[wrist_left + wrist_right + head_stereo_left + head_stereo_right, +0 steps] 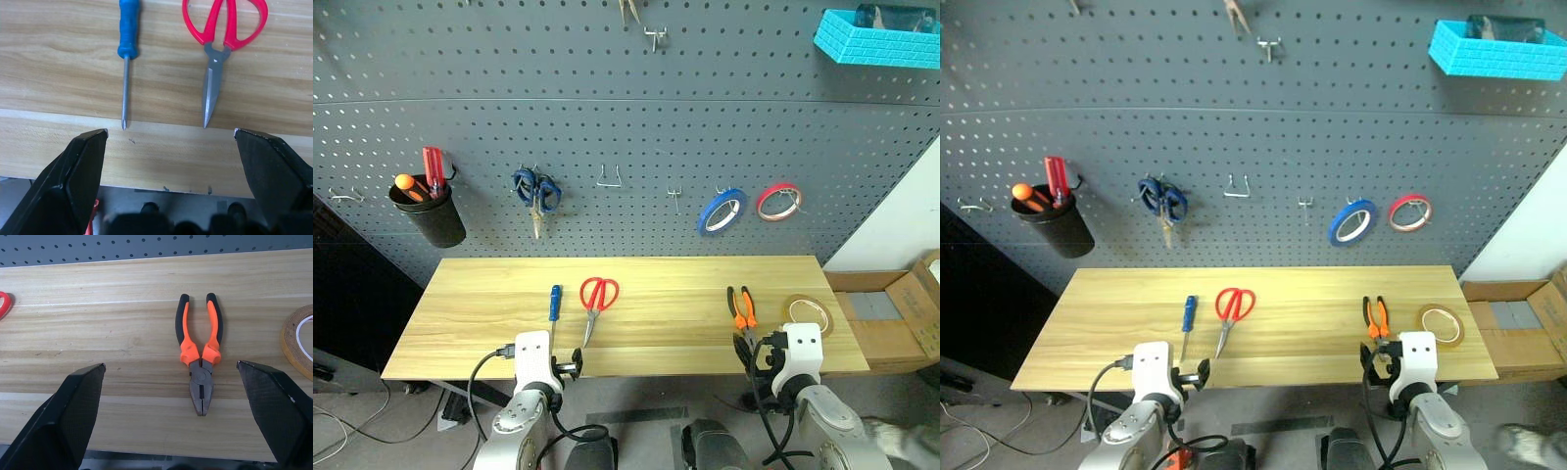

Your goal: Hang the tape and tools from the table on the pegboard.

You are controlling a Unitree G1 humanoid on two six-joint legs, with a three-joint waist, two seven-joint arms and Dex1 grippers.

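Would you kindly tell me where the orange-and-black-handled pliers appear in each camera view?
Left eye view: orange-and-black-handled pliers lie right of centre on the pale wooden table.
Right eye view: same spot.
Left wrist view: not in it.
Right wrist view: centre, nose toward the camera.
Shared landmark: the yellow-tan tape roll beside them.

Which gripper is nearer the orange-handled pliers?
Right. The right gripper hangs open just short of the pliers; the left gripper faces the screwdriver and scissors.
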